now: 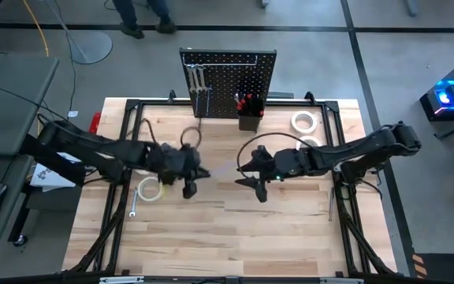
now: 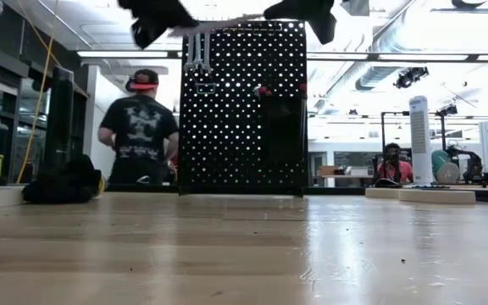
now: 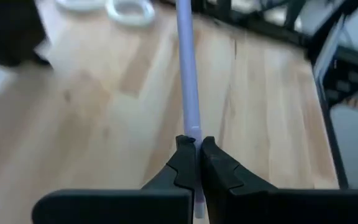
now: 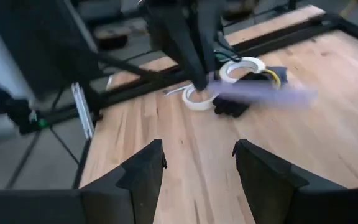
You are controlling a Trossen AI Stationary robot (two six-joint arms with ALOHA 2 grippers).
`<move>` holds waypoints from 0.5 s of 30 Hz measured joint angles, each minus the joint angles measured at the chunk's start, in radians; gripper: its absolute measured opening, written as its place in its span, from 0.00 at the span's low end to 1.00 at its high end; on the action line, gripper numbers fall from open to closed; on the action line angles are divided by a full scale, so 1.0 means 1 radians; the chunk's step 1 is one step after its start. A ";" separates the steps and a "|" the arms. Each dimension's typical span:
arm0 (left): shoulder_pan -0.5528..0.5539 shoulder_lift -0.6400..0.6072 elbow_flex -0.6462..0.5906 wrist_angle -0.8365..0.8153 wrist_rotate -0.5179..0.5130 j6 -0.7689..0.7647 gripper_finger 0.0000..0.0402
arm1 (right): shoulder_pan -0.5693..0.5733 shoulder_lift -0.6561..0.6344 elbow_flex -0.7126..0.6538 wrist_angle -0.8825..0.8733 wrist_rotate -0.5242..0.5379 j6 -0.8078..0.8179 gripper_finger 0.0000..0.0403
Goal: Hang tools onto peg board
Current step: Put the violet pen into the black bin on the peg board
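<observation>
My left gripper hangs above the table's middle, shut on a slim lavender stick. The stick runs forward past the fingers and shows as a blurred pale bar in the right wrist view. To its right my right gripper hovers open with nothing between its fingers. The black peg board stands upright at the table's far edge. Silver tools hang on its left part, and a black bin with red-handled tools sits at its foot. My left gripper pinches the stick between its two fingers, close to one end. A short stub sticks out behind the fingers. The stick lies along the fingers and points ahead of them, lifted clear of the table.
White tape rolls lie at the far right and near the left gripper. A small wrench lies on the wood at the left. Black frame rails border the table. A person stands behind the board.
</observation>
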 joint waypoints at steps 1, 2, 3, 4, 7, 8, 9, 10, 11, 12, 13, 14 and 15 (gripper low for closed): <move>0.014 -0.007 0.021 -0.002 -0.005 0.012 0.00 | -0.001 0.002 0.000 0.009 0.002 0.032 0.48; 0.022 -0.014 0.038 -0.002 -0.017 0.023 0.00 | -0.001 0.003 0.000 0.018 0.004 0.052 0.48; 0.029 -0.023 0.051 -0.006 -0.035 0.030 0.00 | -0.001 0.003 0.000 0.023 0.004 0.056 0.48; 0.035 -0.037 0.063 -0.007 -0.054 0.033 0.00 | 0.003 0.003 0.000 0.033 0.011 0.057 0.48; 0.048 -0.077 0.087 0.073 -0.072 0.056 0.00 | 0.009 0.003 -0.001 0.107 0.061 0.058 0.48; 0.049 -0.087 0.087 0.118 -0.073 0.061 0.00 | 0.005 0.003 -0.001 0.159 0.085 0.057 0.48; 0.051 -0.097 0.087 0.164 -0.073 0.068 0.00 | -0.003 0.003 -0.001 0.221 0.112 0.054 0.48; 0.052 -0.104 0.087 0.207 -0.076 0.072 0.00 | -0.012 0.003 -0.001 0.293 0.142 0.051 0.48; 0.052 -0.111 0.087 0.251 -0.084 0.079 0.00 | -0.021 0.003 -0.001 0.367 0.168 0.047 0.48; 0.052 -0.119 0.087 0.297 -0.093 0.085 0.00 | -0.031 0.003 -0.001 0.447 0.186 0.038 0.48; 0.052 -0.126 0.087 0.342 -0.099 0.092 0.00 | -0.042 0.003 -0.001 0.539 0.188 0.025 0.48; 0.052 -0.131 0.087 0.388 -0.102 0.104 0.00 | -0.054 0.002 0.000 0.616 0.187 0.014 0.48; 0.052 -0.133 0.088 0.433 -0.104 0.116 0.00 | -0.066 0.001 0.000 0.680 0.180 0.010 0.48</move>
